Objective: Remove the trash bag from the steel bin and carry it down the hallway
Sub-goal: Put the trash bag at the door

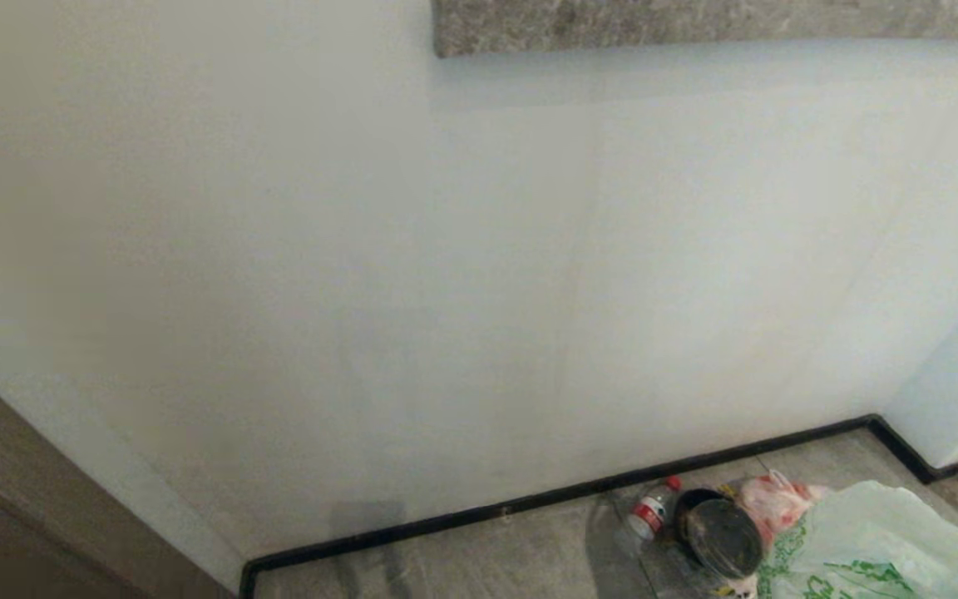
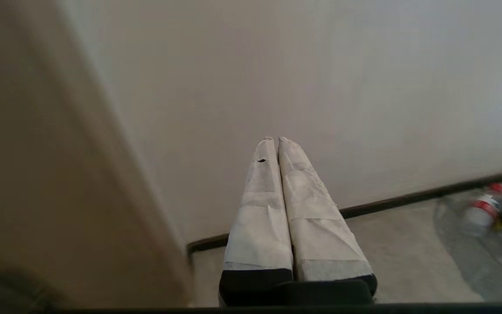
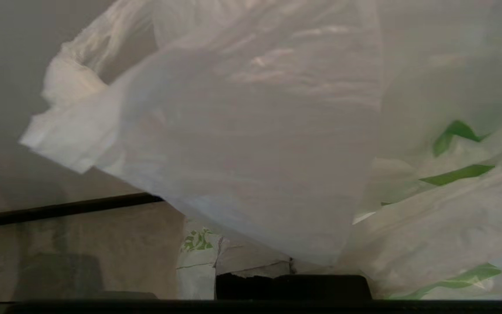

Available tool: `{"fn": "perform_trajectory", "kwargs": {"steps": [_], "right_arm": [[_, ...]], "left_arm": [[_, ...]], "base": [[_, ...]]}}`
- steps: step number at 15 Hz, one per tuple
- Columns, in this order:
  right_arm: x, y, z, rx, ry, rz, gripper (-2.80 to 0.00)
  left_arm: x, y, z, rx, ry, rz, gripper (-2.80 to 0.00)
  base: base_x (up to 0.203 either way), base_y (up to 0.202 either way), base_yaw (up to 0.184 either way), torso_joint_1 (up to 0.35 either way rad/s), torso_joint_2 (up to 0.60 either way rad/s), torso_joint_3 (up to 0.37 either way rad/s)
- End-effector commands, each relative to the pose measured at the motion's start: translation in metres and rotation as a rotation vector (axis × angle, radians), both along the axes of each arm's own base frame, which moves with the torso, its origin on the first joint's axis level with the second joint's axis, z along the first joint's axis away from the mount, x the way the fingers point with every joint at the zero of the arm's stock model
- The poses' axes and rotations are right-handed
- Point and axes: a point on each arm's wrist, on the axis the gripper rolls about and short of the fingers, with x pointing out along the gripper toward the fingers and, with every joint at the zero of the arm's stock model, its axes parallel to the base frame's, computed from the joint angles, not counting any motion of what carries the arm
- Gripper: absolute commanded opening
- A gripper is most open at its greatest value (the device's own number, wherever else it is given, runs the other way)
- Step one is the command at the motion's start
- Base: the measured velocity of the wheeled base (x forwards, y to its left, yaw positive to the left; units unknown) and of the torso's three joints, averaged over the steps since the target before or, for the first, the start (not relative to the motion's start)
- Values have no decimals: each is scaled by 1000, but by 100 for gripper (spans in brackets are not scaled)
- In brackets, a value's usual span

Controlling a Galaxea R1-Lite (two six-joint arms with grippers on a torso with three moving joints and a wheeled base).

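The trash bag (image 1: pixel 878 541), thin white plastic with green print, fills the head view's bottom right corner. In the right wrist view it (image 3: pixel 255 144) hangs lifted off the tiled floor and drapes over my right gripper. Only the base of that gripper's taped fingers (image 3: pixel 251 268) shows, and the bag spreads out from them. A round black bowl sits on the floor beside the bag. My left gripper (image 2: pixel 276 139) is shut and empty, pointing at the pale wall. The hallway floor tiles (image 1: pixel 487 553) run along the wall.
A plastic bottle (image 1: pixel 649 512) with a red cap lies by the bowl, and a pinkish translucent bag (image 1: pixel 774 499) lies behind it. A black baseboard (image 1: pixel 529 499) lines the wall close ahead. A brown panel (image 1: pixel 22 499) stands at the left.
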Motion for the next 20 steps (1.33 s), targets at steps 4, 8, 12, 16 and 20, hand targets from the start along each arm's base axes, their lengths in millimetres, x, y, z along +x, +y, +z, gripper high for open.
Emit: {"fn": "perform_trajectory", "kwargs": {"steps": [4,8,12,16,20], "right_arm": [[-3,0,-1,0,-39,2,-280],[-3,0,-1,-1,-37,1,-280],[-3,0,-1,-1,-39,0,-280],[-3,0,-1,-3,-41,-2,-280],[-3,0,-1,-4,-42,-1,-280]], "left_arm": [[0,0,0,-1,3,0,-280],[0,0,0,-2,2,0,-280],[0,0,0,-2,2,0,-280],[0,0,0,-2,2,0,-280],[0,0,0,-2,2,0,-280]], "base": [[0,0,18,2,1,-71],[0,0,0,3,3,-189],[0,0,0,2,2,-194],[0,0,0,5,5,-200],[0,0,0,1,-1,-203]]}}
